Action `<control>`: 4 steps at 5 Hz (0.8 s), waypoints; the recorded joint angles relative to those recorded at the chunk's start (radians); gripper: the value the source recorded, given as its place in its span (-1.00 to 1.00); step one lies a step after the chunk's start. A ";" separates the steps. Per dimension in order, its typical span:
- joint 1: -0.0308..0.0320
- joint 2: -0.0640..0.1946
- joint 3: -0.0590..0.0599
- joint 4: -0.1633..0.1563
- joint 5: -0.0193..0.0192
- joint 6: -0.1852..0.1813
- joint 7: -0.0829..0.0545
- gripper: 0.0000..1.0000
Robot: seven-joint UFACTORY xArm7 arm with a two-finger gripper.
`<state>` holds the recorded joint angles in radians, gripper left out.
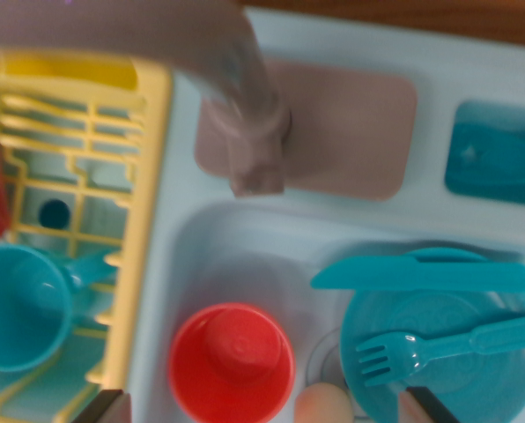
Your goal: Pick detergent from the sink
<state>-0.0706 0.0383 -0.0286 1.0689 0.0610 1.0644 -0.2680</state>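
Though the wrist view is blurry, the layout is readable. White sink unit fills most of the frame, with a strip of brown tabletop at the top edge. Yellow dish rack sits on the wrist view's left and holds a teal cup, open side up; a red item is cut off by the left edge. Grey-pink faucet rises from a flat base plate behind the basin. A teal tray is at the right edge.

In the basin: teal plate on the right, teal knife lying across its far rim, teal fork lying on it, tines towards the view's left. Red cup stands upright, left of the plate, not touching it.

Detergent: the only candidate is a peach rounded object at the bottom edge, between cup and plate. Can't confirm, too cropped.

Hand: dark fingertips show at both bottom corners, spread wide, gripping nothing.
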 joint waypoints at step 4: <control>-0.0085 0.008 -0.011 -0.086 0.0095 -0.086 -0.045 -1.00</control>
<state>-0.0791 0.0463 -0.0395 0.9829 0.0705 0.9789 -0.3127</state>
